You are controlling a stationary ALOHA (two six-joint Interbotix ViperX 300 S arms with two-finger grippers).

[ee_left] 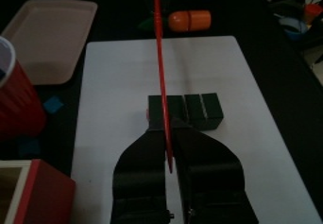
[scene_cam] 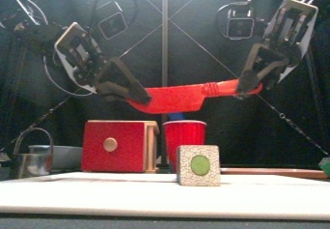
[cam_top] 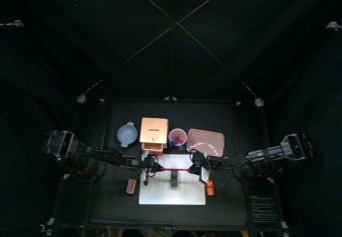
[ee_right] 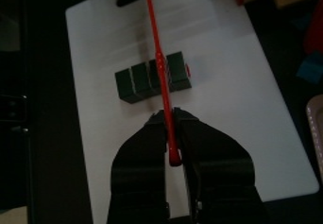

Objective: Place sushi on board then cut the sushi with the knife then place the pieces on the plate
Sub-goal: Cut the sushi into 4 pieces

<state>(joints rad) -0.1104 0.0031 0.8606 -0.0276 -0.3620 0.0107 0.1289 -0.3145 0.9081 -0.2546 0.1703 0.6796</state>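
Observation:
A red toy knife [scene_cam: 180, 99] hangs level above the white cutting board [cam_top: 175, 186]. My left gripper [scene_cam: 129, 93] is shut on one end and my right gripper [scene_cam: 245, 86] is shut on the other. The sushi roll [scene_cam: 198, 165] lies on the board well below the blade, its dark green blocks [ee_left: 186, 112] still joined. In the left wrist view the knife [ee_left: 161, 67] runs straight out from my left gripper [ee_left: 165, 162] across the roll. The right wrist view shows the same over the roll [ee_right: 155, 78] from my right gripper [ee_right: 171, 150].
Behind the board stand the wooden box [cam_top: 154, 134] with its red drawer front [scene_cam: 120, 146], the red cup [scene_cam: 184, 141] and the pink tray [cam_top: 205, 139]. A blue-grey bowl [cam_top: 127, 133] sits left of the box. An orange toy [ee_left: 192, 19] lies off the board's end.

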